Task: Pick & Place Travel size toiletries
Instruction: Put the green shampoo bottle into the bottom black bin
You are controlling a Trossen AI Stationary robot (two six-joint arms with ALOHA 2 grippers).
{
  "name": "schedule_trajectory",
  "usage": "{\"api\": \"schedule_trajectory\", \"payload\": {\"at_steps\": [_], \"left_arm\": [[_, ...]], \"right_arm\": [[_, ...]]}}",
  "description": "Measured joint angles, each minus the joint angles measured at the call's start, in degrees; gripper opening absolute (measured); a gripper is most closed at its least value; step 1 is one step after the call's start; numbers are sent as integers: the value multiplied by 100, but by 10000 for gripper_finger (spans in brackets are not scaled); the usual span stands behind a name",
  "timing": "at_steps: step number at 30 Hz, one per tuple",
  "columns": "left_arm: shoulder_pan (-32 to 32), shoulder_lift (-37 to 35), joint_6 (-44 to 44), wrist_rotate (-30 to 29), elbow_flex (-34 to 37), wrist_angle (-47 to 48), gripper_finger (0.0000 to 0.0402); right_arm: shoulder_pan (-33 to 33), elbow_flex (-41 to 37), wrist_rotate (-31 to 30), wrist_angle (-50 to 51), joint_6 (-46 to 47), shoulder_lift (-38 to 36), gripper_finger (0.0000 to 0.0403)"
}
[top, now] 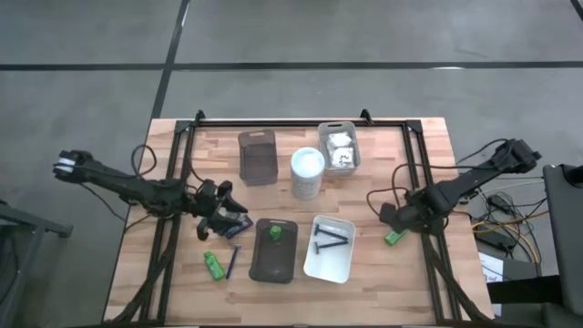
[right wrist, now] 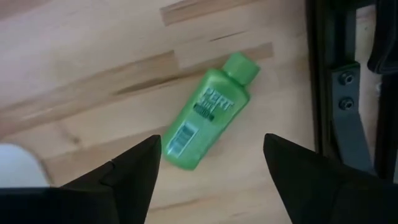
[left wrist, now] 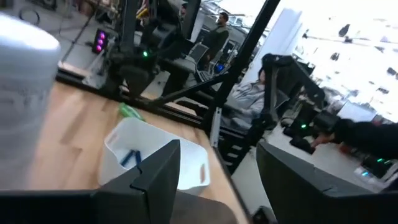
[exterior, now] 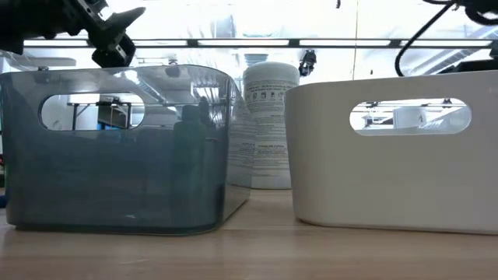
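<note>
Poised low over the right side of the wooden table (top: 428, 282), fingers spread wide and empty: the right gripper (right wrist: 211, 158), aimed straight down at a bright green bottle (right wrist: 207, 113) lying flat on the boards between the two fingers, cap pointing toward the dark frame rail (right wrist: 323, 93) at the table's edge. Across the table, reaching in from the left: the left gripper (top: 221, 215), jaws parted with nothing between them, held above the boards near a dark navy tube (top: 239, 221). Just in front of that gripper, toward the near edge: a second green bottle (top: 213, 265) and a slim dark razor (top: 233, 260), lying side by side on bare wood. At centre front: a dark grey tray (top: 274, 264) holding a third green bottle (top: 274, 234), and beside it a white tray (top: 331, 261) with two dark razors inside. Farther back: a tall white cylinder (top: 308, 172) standing upright between a dark grey tray (top: 258, 156) and a grey tray (top: 339, 129) filled with white wrapped packets (top: 341, 148). Beyond the table, in the left wrist view: workbenches, black stands and people in the room behind.
</note>
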State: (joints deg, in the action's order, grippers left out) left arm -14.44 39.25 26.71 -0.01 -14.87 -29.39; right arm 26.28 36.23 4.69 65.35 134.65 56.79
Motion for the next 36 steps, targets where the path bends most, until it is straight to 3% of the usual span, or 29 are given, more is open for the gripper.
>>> {"api": "schedule_trajectory", "payload": {"at_steps": [17, 25, 30, 36], "left_arm": [[83, -381, -752, -57, -438, 1912, 215], [83, -383, -1029, -68, -766, 2373, 215], [83, -381, -1030, -70, -782, 2452, 215], [83, -372, -1015, -102, -782, 2450, 215]], "right_arm": [[-4, -150, 29, -473, 107, 1134, 303], [-4, -777, 57, -2003, 100, 1345, 314], [-11, -873, 91, -2162, 59, 1447, 321], [-13, -826, 85, -2081, -59, 1435, 286]]}}
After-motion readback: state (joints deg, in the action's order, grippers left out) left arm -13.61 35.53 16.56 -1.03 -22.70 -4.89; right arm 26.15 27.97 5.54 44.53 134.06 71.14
